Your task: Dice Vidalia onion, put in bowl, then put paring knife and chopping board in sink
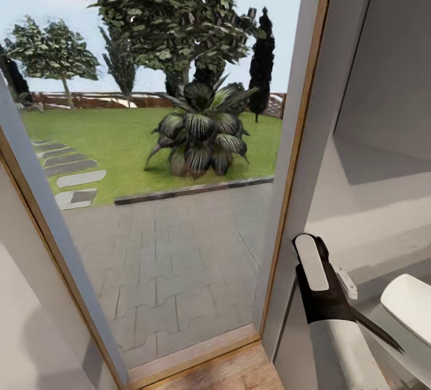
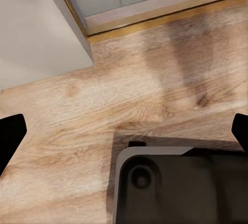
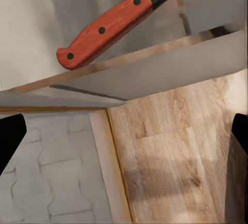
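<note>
Paring knife (image 3: 103, 28): in the right wrist view the red handle with three rivets is close to the camera and slants across, with the dark blade running out of frame. It is on the countertop, near its edge. In the head view a thin dark blade (image 1: 377, 329) sticks out past the right arm (image 1: 323, 294), low on the robot's right.

Right gripper (image 3: 124, 136): its fingertips (image 3: 9, 136) sit at opposite frame edges, so the jaws are spread wide. The knife is not between the tips. Nothing is carrying it.

Left gripper (image 2: 124, 136): jaws also wide apart, with nothing between them. It hangs over the wooden plank floor (image 2: 155, 79), above the dark robot base (image 2: 186, 188).

Surroundings: the robot faces a glass door (image 1: 167, 198) with a wood-trimmed frame (image 1: 293, 157). Outside are grey paving (image 1: 173, 258), lawn, a spiky plant (image 1: 200, 133) and trees. A grey wall (image 1: 383, 79) is on the right.
</note>
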